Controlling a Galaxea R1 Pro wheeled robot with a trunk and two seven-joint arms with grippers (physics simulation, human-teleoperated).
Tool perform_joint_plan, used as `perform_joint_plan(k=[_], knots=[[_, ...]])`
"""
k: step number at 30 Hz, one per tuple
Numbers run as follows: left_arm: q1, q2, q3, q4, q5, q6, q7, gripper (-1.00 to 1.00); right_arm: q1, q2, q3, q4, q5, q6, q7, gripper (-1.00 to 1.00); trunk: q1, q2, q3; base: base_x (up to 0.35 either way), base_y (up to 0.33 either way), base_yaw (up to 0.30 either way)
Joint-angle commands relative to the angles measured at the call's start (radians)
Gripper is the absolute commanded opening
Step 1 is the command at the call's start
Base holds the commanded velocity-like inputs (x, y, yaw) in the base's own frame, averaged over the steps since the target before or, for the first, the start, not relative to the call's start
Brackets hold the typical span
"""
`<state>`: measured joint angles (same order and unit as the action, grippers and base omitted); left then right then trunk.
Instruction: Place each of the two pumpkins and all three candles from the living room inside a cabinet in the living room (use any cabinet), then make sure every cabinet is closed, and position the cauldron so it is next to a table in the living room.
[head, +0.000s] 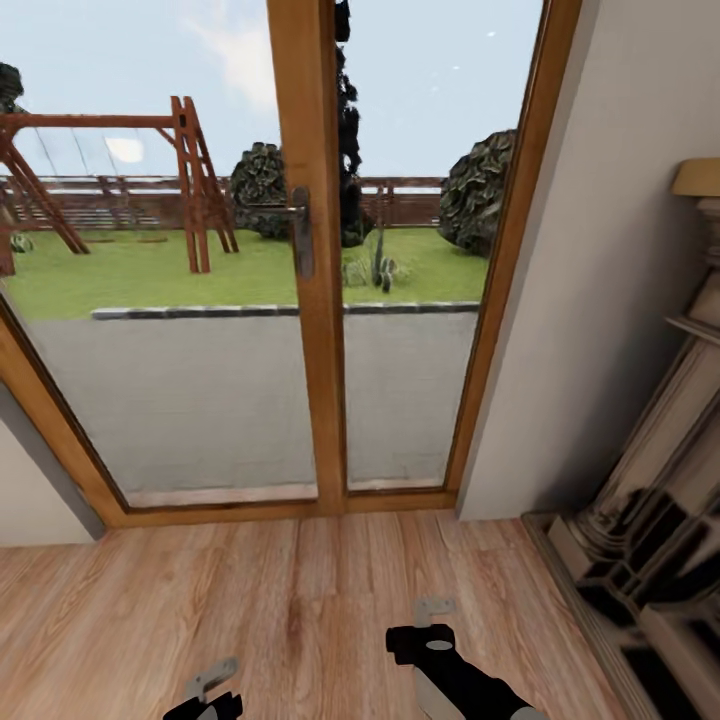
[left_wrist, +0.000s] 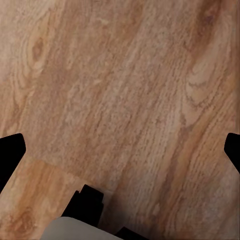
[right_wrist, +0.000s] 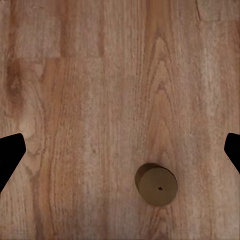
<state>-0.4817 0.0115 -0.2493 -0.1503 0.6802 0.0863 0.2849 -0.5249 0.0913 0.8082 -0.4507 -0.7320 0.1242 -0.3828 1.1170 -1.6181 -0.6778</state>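
One candle (right_wrist: 156, 185), a short olive-brown cylinder with a flat round top, stands upright on the wooden floor in the right wrist view. My right gripper (right_wrist: 120, 155) hangs open above the floor, with the candle off to one side of the gap between its fingers and nothing held. In the head view the right gripper (head: 432, 620) sits low over the planks. My left gripper (head: 212, 690) is at the lower edge there, and in the left wrist view the left gripper (left_wrist: 120, 155) is open over bare floor. The pumpkins, the cabinet and the cauldron are out of view.
A wood-framed glass double door (head: 310, 300) with a dark handle (head: 301, 232) stands straight ahead, with a garden behind it. A stone fireplace (head: 650, 520) juts out along the right wall. Wooden floor (head: 300, 600) lies between me and the door.
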Motion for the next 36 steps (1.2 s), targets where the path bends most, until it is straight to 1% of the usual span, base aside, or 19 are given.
perform_joint_plan(k=[1, 11, 21, 28, 32, 36], knots=[[0.0, 0.001, -0.008, -0.003, 0.006, 0.006, 0.007, 1.0, -0.001, -0.001, 0.008, -0.002, -0.004, 0.004, -0.008, 1.0, 0.0, 0.0, -0.001, 0.128, 0.0, 0.006], [0.0, 0.0, -0.008, -0.003, 0.006, 0.007, 0.007, 1.0, -0.001, -0.001, 0.008, -0.002, -0.004, 0.003, -0.008, 1.0, 0.0, 0.0, -0.001, 0.099, -0.04, 0.001], [0.0, -0.001, -0.008, -0.003, 0.006, 0.006, 0.007, 1.0, -0.001, -0.001, 0.008, -0.002, -0.004, 0.003, -0.008, 1.0, 0.0, 0.0, -0.001, 0.112, 0.05, 0.0], [0.0, -0.011, -0.008, -0.003, 0.004, 0.005, 0.007, 1.0, -0.001, -0.001, 0.008, -0.002, -0.005, 0.002, -0.008, 1.0, 0.0, 0.0, -0.001, 0.051, -0.009, 0.0], [0.0, -0.014, -0.008, -0.003, 0.004, 0.006, 0.007, 1.0, -0.001, -0.001, 0.003, -0.002, -0.014, 0.001, -0.01, 1.0, 0.0, 0.0, -0.001, 0.003, -0.001, 0.0], [0.0, -0.013, -0.008, -0.007, 0.003, 0.008, 0.005, 1.0, -0.001, -0.006, -0.003, -0.003, -0.02, -0.001, -0.011, 1.0, 0.016, -0.028, -0.013, 0.0, 0.0, 0.0]])
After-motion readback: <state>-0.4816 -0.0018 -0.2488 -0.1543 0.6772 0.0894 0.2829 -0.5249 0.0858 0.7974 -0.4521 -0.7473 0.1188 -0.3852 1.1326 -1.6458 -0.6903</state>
